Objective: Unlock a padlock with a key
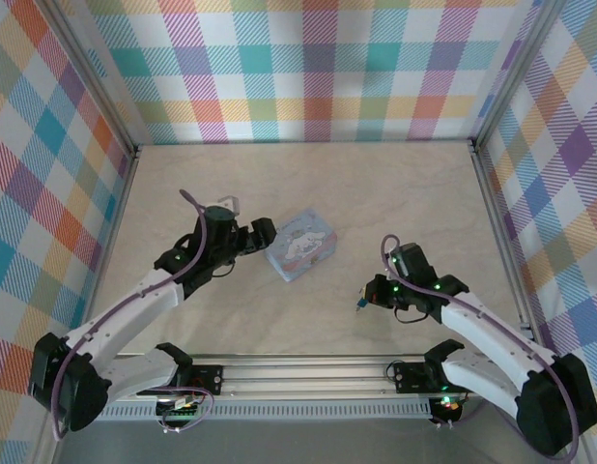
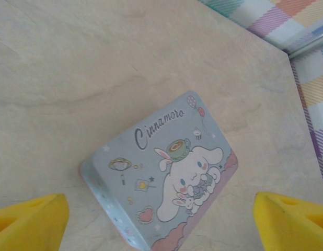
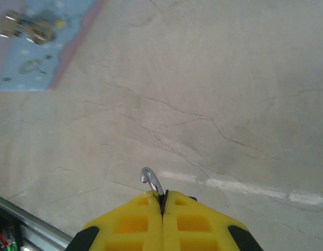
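With right jaws shut on the padlock [image 3: 151, 180], carries it through the air, already unlocked. Hangs left jaws wide open over the tin [image 2: 161, 178].

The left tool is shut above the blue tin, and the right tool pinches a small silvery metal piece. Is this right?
Not quite. The left tool is open: the left wrist view shows its fingers wide apart above the blue tin. The right tool does pinch a small silvery metal piece.
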You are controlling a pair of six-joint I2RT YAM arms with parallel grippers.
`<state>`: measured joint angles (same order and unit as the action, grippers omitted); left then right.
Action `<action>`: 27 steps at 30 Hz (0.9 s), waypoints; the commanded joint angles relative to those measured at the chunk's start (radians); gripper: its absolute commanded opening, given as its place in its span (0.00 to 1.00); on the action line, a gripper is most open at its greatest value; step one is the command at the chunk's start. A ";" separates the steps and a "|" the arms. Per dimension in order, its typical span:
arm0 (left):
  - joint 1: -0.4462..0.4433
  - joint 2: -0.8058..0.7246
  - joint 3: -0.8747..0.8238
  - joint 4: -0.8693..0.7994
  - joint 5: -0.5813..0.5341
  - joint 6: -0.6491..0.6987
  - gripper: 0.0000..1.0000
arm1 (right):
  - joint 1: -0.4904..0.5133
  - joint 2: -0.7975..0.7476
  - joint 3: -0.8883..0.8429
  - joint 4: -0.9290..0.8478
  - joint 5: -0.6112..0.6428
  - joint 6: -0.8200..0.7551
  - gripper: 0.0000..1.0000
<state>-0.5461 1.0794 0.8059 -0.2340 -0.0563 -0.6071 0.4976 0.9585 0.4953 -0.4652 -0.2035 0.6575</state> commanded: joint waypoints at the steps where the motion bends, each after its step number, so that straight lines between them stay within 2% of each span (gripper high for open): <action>1: 0.012 -0.045 -0.020 -0.036 -0.079 0.031 0.91 | -0.002 0.052 -0.003 0.045 -0.023 -0.004 0.03; 14: 0.015 -0.111 -0.041 -0.128 -0.119 0.037 0.91 | -0.002 0.263 -0.003 0.208 -0.032 -0.026 0.06; 22: 0.017 -0.119 -0.036 -0.140 -0.137 0.047 0.91 | -0.002 0.303 0.015 0.223 -0.011 -0.045 0.18; 27: 0.017 -0.125 -0.025 -0.152 -0.157 0.055 0.92 | -0.003 0.247 0.036 0.187 0.046 -0.056 0.28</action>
<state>-0.5404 0.9768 0.7799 -0.3611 -0.1822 -0.5777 0.4976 1.2472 0.4938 -0.2558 -0.1970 0.6239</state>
